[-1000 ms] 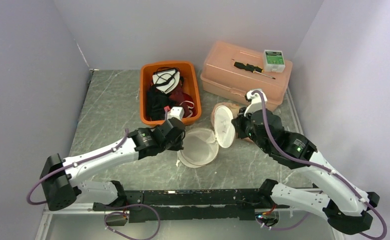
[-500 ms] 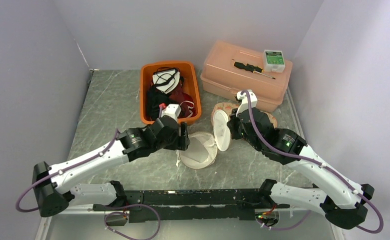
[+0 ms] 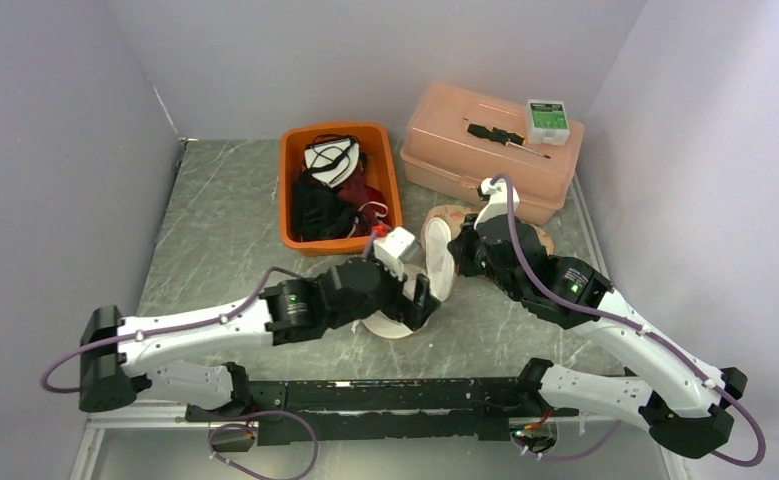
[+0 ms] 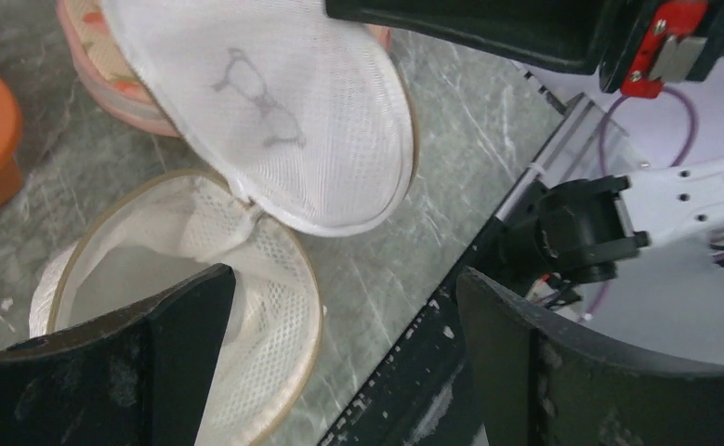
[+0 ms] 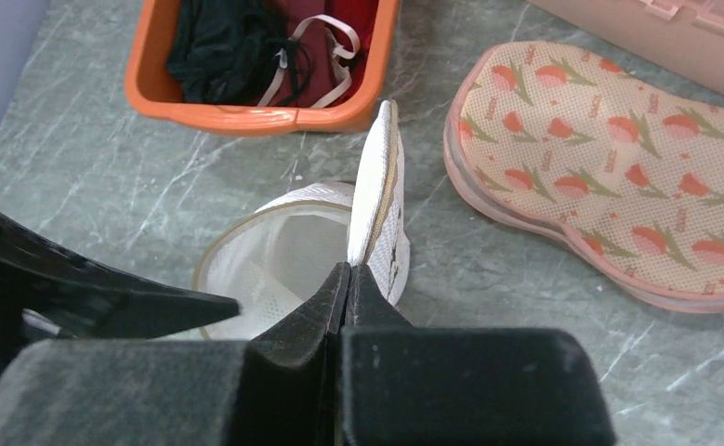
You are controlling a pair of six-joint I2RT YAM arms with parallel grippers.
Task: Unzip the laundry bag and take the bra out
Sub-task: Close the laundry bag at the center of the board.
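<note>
The laundry bag is a round white mesh clamshell, unzipped. Its base (image 4: 181, 269) lies flat on the table and looks empty inside. Its lid (image 5: 376, 186) stands upright on edge, and my right gripper (image 5: 347, 269) is shut on the lid's upper rim. The bra (image 5: 609, 167), pink with a tulip print, lies on the table just behind the lid (image 3: 443, 262), outside the bag. My left gripper (image 4: 344, 290) hangs open over the base's near right edge, with nothing between its fingers. Seen from above, the left gripper (image 3: 420, 298) covers most of the base.
An orange bin (image 3: 295, 200) of dark and red garments stands behind the bag. A pink toolbox (image 3: 490, 150) at the back right carries a screwdriver (image 3: 505, 137) and a small green box (image 3: 546, 118). A black rail (image 3: 405, 392) runs along the near edge.
My left gripper has opened from shut and swung right and up, across the bag's base. My right gripper has shifted slightly left with the lid still upright.
</note>
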